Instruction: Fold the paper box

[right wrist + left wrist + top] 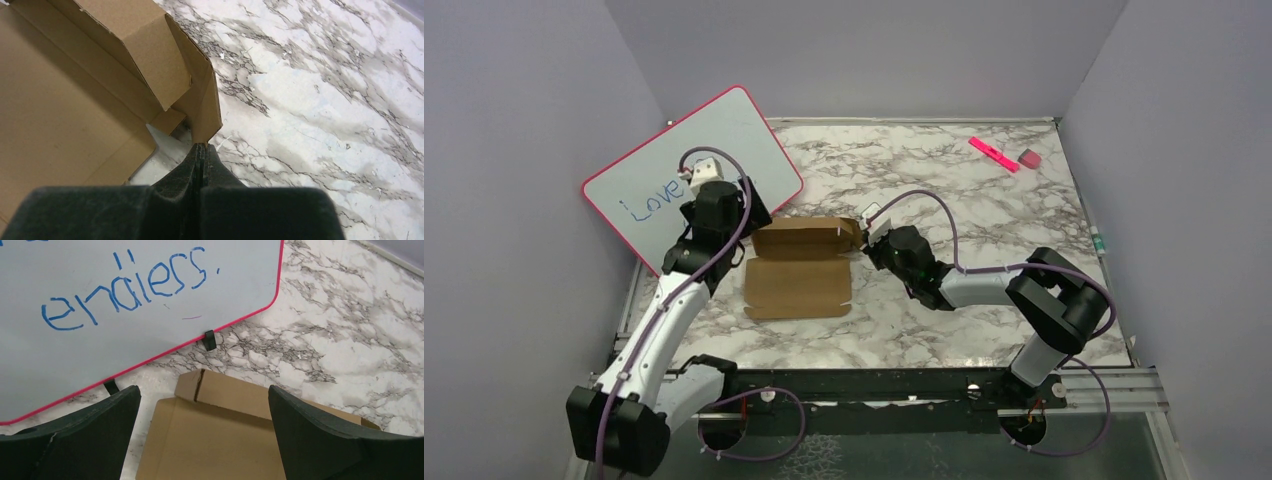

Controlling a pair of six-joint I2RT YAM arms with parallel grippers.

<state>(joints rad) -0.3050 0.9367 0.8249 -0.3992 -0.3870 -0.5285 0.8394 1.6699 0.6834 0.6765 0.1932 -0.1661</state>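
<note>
The paper box (pixel 799 268) is a brown cardboard die-cut sheet lying at the middle of the marble table, its far wall folded up. My left gripper (pixel 742 243) is open and hovers over the box's left end; in the left wrist view the flat panel (pixel 210 440) lies between and below its fingers (pixel 80 435). My right gripper (pixel 872 243) is shut on the box's raised right side flap (pixel 202 107), pinching its lower corner at the fingertips (pixel 202 146). The upright far wall and a tucked tab (pixel 150 55) show in the right wrist view.
A pink-framed whiteboard (pixel 689 170) with blue writing leans at the back left, just behind the box; it also shows in the left wrist view (pixel 125 300). A pink marker (pixel 993 153) and a small eraser (pixel 1029 158) lie at the far right. Grey walls enclose the table.
</note>
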